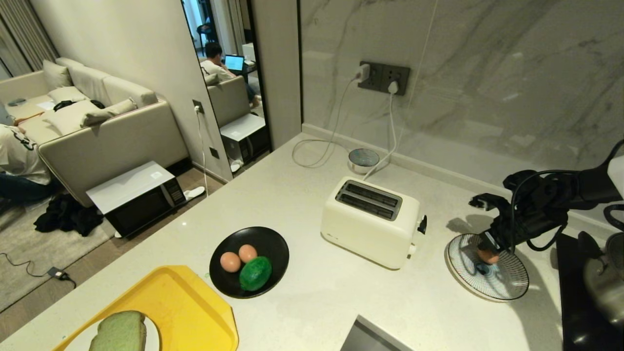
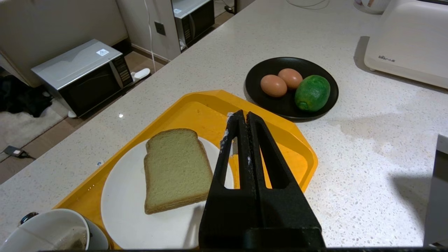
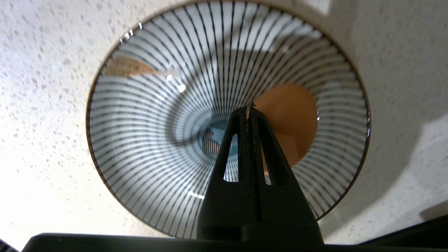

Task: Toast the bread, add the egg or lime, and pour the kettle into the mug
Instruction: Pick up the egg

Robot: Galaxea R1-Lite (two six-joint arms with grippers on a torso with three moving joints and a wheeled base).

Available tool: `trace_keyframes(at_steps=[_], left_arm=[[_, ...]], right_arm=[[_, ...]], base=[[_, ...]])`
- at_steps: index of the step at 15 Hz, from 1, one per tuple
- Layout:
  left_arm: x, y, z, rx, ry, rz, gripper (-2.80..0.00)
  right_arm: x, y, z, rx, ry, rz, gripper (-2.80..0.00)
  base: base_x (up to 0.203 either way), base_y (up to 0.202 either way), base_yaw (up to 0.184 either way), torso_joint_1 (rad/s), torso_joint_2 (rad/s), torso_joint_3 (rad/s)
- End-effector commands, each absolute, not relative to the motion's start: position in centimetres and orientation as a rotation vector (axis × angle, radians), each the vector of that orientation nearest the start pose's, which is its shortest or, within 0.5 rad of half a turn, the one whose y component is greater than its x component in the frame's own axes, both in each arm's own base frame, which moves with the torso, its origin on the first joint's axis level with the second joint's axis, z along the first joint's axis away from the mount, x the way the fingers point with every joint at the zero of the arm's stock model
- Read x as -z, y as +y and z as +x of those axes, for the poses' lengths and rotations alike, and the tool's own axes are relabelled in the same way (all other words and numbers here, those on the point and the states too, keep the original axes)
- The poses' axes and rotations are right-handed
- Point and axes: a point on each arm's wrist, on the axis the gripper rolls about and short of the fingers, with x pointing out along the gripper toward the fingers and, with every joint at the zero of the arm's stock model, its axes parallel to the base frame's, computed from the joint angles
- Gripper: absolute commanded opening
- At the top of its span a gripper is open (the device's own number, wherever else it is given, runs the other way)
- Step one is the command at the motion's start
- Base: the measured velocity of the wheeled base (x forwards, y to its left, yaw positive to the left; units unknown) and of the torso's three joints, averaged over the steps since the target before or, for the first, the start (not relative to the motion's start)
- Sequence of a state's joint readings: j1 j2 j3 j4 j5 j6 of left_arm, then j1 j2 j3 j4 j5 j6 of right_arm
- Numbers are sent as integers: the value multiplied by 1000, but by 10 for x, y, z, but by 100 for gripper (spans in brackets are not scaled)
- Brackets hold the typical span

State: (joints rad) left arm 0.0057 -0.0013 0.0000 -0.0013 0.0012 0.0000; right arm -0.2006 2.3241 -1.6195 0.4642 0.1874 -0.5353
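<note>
Over the striped bowl (image 1: 488, 267), at about four o'clock on the bench (image 1: 312, 302), hangs the right pincer (image 3: 249, 111), its fingers pressed together and pinching nothing. One egg (image 3: 292, 122) lies inside that bowl, just beyond the fingertips, so the egg step looks done or nearly so. The toaster (image 1: 370, 222) at the bench's centre has both slots empty, and the bread (image 2: 175, 169) lies flat on a white plate (image 2: 129, 210) in the yellow tray (image 2: 301, 157) at seven o'clock, so toasting seems not yet begun.

My guess is that the next move calls for lifting the right arm clear of the bowl, then gripping the slice by an edge and standing it upright for a slot.

The left pincer (image 2: 241, 117), also pressed shut and empty, rests above the tray beside the bread. A black plate (image 1: 249, 262) at six o'clock holds two more eggs (image 1: 239, 258) and the lime (image 1: 255, 273), touching one another. The mug (image 2: 52, 231) stands at the tray's near corner. A metal kettle (image 1: 607, 278) shows partly at four o'clock.
</note>
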Motion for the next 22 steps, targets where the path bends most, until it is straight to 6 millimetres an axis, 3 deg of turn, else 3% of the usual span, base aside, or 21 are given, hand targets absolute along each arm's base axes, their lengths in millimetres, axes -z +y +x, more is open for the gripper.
trace_keyframes(at_steps=[1, 12, 17, 22], left_arm=[[-76, 0, -23, -8, -3, 0, -280], [-76, 0, -23, -8, -3, 0, -280], [-76, 0, -23, -8, -3, -1, -280], [-76, 0, -23, -8, -3, 0, -280]], right_arm=[[-74, -83, 414, -290, 1111, -246, -280], [-80, -86, 415, -259, 1097, -259, -280], [-71, -98, 433, -110, 1114, -269, -280], [-67, -111, 439, -76, 1107, -264, -280]], base=[[0, 0, 0, 0, 0, 0], [0, 0, 0, 0, 0, 0], [0, 0, 0, 0, 0, 0], [0, 0, 0, 0, 0, 0]])
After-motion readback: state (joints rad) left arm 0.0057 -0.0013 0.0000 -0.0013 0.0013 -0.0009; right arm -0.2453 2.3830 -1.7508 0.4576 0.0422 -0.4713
